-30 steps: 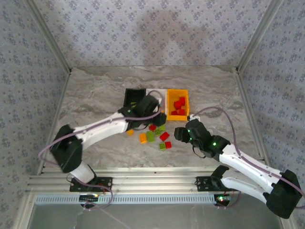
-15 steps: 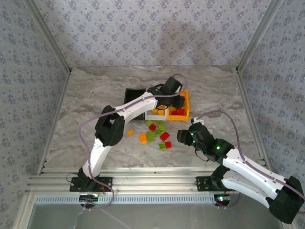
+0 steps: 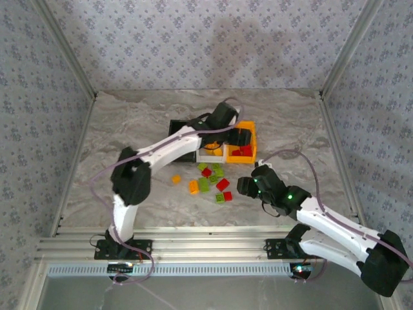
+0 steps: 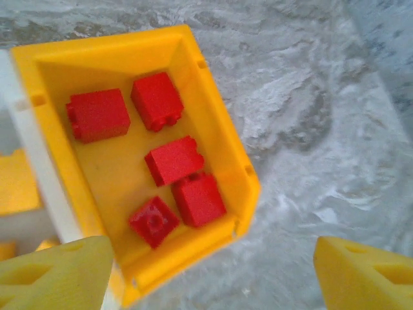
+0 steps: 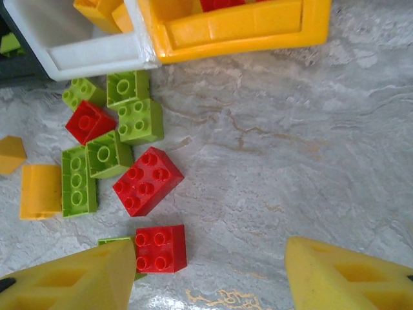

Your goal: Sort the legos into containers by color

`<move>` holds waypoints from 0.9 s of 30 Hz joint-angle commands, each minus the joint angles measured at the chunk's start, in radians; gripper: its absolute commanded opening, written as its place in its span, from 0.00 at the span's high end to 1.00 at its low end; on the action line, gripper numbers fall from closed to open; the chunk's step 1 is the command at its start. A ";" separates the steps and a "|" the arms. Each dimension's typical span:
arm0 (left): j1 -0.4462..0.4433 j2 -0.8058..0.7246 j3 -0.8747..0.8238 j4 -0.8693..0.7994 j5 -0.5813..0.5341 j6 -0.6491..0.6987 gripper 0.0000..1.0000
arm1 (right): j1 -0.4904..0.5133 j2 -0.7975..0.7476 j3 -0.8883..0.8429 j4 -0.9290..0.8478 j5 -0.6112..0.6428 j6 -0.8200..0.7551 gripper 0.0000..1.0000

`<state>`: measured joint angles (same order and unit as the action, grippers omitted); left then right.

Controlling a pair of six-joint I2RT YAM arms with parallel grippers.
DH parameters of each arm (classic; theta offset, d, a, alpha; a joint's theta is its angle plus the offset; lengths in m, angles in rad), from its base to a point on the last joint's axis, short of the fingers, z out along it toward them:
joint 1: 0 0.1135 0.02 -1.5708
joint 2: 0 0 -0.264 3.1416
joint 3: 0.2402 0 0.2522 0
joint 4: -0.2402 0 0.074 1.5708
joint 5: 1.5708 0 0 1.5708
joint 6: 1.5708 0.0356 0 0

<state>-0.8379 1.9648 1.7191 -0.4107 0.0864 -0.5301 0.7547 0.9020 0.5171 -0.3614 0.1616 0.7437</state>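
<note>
The orange bin (image 4: 213, 126) holds several red legos (image 4: 174, 160). My left gripper (image 4: 210, 284) hangs open and empty over that bin's near corner, and from above the left gripper (image 3: 240, 137) covers part of the orange bin (image 3: 250, 154). The white bin (image 5: 90, 55) holds orange-yellow bricks (image 5: 100, 10). A black bin (image 3: 181, 131) sits to its left. Loose red, lime green and orange-yellow legos lie in front of the bins. My right gripper (image 5: 210, 278) is open above the table, its left finger beside a small red brick (image 5: 160, 248).
A larger red brick (image 5: 148, 181) and a cluster of green bricks (image 5: 139, 119) lie between the right gripper and the white bin. Two orange-yellow bricks (image 3: 193, 187) sit at the pile's left. Bare marble lies right of the pile, with walls all round.
The left arm swung from the loose pile up over the orange bin, then drew back slightly. The right gripper shifted a little and stays open.
</note>
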 commanded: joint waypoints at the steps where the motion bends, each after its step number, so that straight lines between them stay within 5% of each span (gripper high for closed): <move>1: -0.009 -0.253 -0.180 0.146 0.012 -0.025 0.10 | 0.000 0.060 0.035 0.046 -0.051 -0.031 0.36; 2: -0.012 -0.322 -0.253 0.170 0.004 -0.032 0.01 | 0.005 0.089 0.044 0.058 -0.060 -0.039 0.35; 14: -0.066 -0.889 -0.883 0.140 -0.162 -0.131 0.00 | 0.101 0.430 0.224 0.089 -0.028 -0.141 0.32; 27: -0.057 -1.105 -1.044 0.033 -0.269 -0.178 0.00 | 0.172 0.727 0.410 -0.123 0.151 -0.138 0.28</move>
<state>-0.8989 0.8768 0.6964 -0.3485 -0.1467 -0.6918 0.9237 1.6062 0.8967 -0.3882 0.2276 0.6010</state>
